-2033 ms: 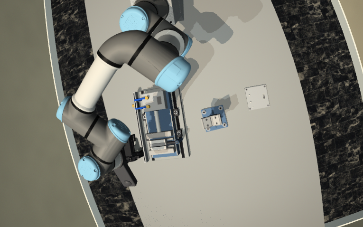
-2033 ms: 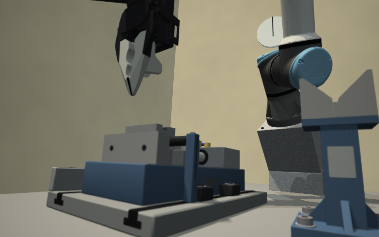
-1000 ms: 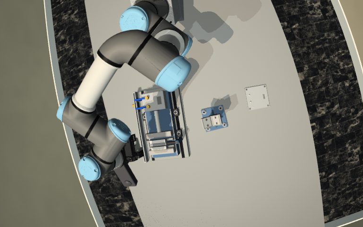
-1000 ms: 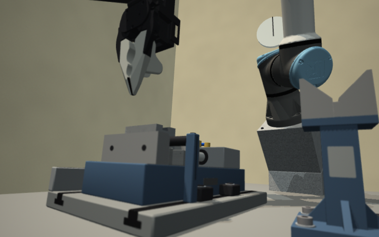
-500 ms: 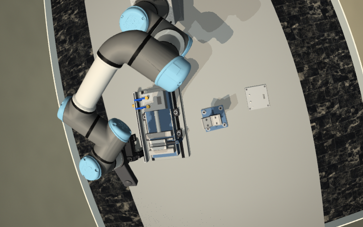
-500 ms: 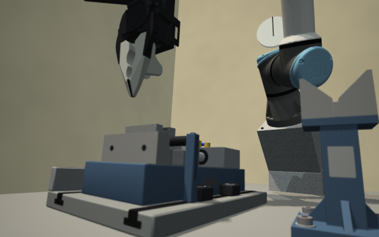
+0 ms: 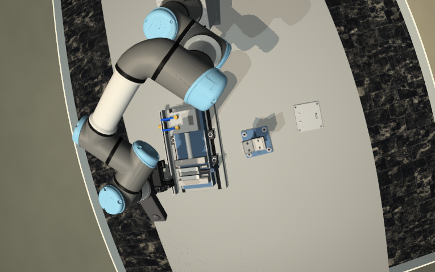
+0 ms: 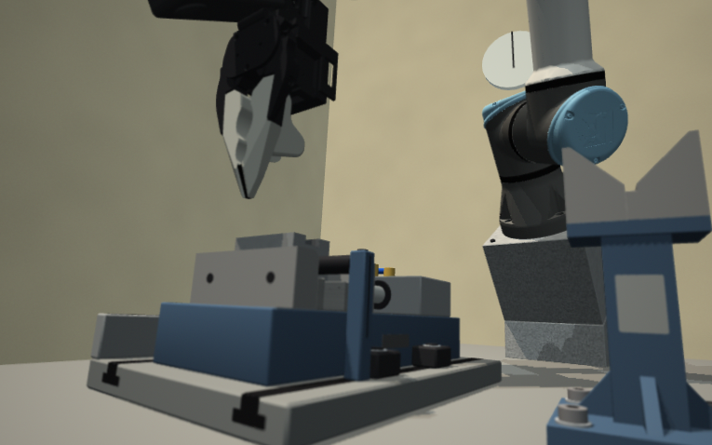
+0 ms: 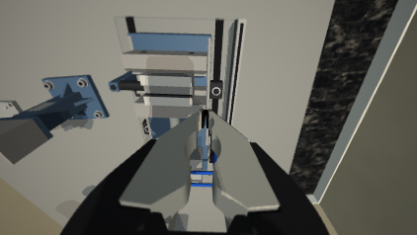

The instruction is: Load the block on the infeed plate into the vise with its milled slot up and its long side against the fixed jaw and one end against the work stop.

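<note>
The part (image 7: pixel 189 176) (image 8: pixel 264 242) (image 9: pixel 168 81) lies between the vise jaws, its slot facing up as a dark line along its length. One long side is at the fixed jaw (image 7: pixel 196 181) (image 8: pixel 242 287) (image 9: pixel 133 60); I cannot make out a gap there. The work stop (image 7: pixel 208 170) (image 8: pixel 333 263) (image 9: pixel 129 85) reaches to the part's end; exact contact is unclear. The moving jaw (image 7: pixel 190 162) (image 9: pixel 168 111) stands on the part's other side. My gripper (image 8: pixel 247 195) (image 9: pixel 206 111) is shut and empty, high above the vise. The low bars are hidden.
The V-block (image 7: pixel 248 147) (image 8: pixel 674 204) (image 9: pixel 22 143) stands on its blue post beside the vise, holding nothing. The infeed plate (image 7: pixel 307 118) lies farther right, without a part. The air cylinder (image 7: pixel 190 111) (image 8: pixel 424 295) with blue hoses is at the vise's other end.
</note>
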Controlling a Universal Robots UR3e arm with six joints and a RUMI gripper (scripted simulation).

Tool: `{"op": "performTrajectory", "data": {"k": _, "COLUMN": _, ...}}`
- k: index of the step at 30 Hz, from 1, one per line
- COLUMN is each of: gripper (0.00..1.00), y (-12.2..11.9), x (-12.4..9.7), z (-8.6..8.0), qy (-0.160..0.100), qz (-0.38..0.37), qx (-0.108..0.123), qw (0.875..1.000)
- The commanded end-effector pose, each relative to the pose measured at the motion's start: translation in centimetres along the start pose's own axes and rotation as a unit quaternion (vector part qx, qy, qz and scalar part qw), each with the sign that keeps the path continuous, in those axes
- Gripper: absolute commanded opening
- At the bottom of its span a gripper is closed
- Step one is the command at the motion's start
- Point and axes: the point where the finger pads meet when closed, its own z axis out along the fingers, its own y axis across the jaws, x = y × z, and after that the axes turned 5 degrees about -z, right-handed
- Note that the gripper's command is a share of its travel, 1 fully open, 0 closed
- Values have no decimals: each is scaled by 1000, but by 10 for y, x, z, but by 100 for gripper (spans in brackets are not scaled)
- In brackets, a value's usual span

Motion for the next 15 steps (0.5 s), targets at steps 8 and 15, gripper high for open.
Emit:
{"op": "performTrajectory", "data": {"k": 8, "gripper": 0, "y": 0, "x": 1, "z": 16, "qy": 1, "qz": 0, "qx": -1, "qw": 1000}}
{"op": "performTrajectory", "data": {"k": 15, "gripper": 0, "y": 0, "x": 1, "z": 26, "qy": 1, "qz": 0, "qx": -1, "qw": 1000}}
